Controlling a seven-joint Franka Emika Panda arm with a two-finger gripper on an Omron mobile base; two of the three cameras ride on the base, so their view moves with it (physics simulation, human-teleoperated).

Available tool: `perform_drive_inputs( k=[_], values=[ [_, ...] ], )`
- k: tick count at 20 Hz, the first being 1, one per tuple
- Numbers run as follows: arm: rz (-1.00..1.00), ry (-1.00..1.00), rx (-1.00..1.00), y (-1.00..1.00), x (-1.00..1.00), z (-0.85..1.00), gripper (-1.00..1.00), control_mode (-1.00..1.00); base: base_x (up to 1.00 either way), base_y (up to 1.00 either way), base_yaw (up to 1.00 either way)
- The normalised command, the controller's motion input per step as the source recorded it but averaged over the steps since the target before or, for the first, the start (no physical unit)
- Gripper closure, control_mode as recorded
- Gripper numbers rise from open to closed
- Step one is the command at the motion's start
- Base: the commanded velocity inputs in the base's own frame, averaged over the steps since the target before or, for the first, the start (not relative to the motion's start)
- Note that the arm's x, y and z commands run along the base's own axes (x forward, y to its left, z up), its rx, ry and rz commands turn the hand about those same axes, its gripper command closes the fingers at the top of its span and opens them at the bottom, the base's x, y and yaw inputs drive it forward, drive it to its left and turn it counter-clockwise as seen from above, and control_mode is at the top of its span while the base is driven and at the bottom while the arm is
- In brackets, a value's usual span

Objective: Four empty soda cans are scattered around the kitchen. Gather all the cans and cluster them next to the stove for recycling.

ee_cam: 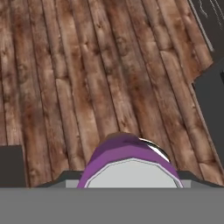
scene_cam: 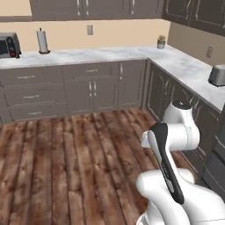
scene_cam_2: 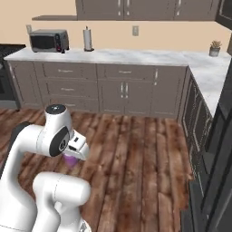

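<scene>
Carrying the small purple-pink aluminium soda can (ee_cam: 127, 154) in my two-finger gripper (scene_cam_2: 71, 159), clamped across its sides, above the wood-plank floor (ee_cam: 65, 78). It looks light, thin-walled and slick; I judge mid-body holds best, gently.

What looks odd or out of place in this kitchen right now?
Nothing is spilled or damaged. The one misplaced thing is the purple can, carried in the gripper above the wood floor, away from any counter.
</scene>
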Motion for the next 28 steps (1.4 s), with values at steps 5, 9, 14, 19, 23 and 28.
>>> perform_drive_inputs(
  k=[5, 9, 14, 19, 23, 28],
  values=[
    [0.0, 0.0, 0.0, 0.0, 0.0, 0.0, 1.0, 1.0, 1.0, 0.35, -0.04],
    [0.0, 0.0, 0.0, 0.0, 0.0, 0.0, 1.0, 1.0, 1.0, 0.26, 0.0],
    [0.0, 0.0, 0.0, 0.0, 0.0, 0.0, 1.0, 1.0, 1.0, 0.2, 0.01],
    [0.0, 0.0, 0.0, 0.0, 0.0, 0.0, 1.0, 1.0, 1.0, 0.34, 0.03],
    [0.0, 0.0, 0.0, 0.0, 0.0, 0.0, 1.0, 1.0, 1.0, 0.38, 0.03],
    [0.0, 0.0, 0.0, 0.0, 0.0, 0.0, 1.0, 1.0, 0.8, 0.86, 0.0]
  ],
)
